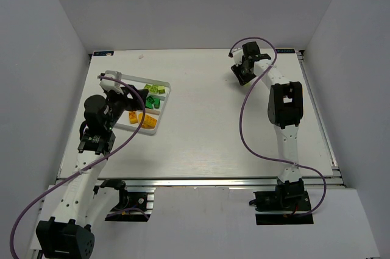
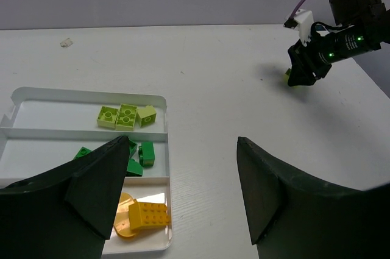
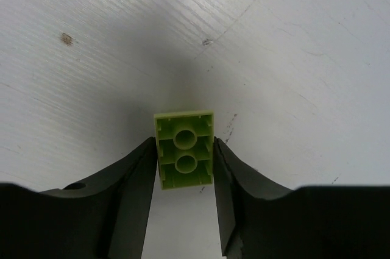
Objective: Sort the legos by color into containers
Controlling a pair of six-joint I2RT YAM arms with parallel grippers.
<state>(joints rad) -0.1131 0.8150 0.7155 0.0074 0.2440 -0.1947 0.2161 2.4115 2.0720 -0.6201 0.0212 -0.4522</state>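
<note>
The right claw (image 3: 183, 155) is pinching a lime brick (image 3: 184, 148), its fingers (image 3: 137, 173) pressing on both long sides; the brick is showing its hollow underside. This is happening near the far right corner of the table (image 1: 207, 125), well apart from the tray (image 2: 85, 95), which is sitting by the left edge toward the far left corner. The left claw (image 2: 181, 149) is hanging open over the tray, holding nothing.

Sorting is looking nearly done. Three lime bricks (image 2: 126, 116) are lying in the far compartment, dark green ones (image 2: 146, 152) in the middle, orange ones (image 2: 149, 215) in the near one. The pinched brick is looking like the last loose one (no other is showing on the table), and it is waiting to be carried across to the lime compartment.

Whether the brick is lifting off the table is not showing. The left fingers are covering part of the middle and near compartments, so those counts are uncertain. A pale speck (image 2: 66, 42) near the far edge is too small to name.
</note>
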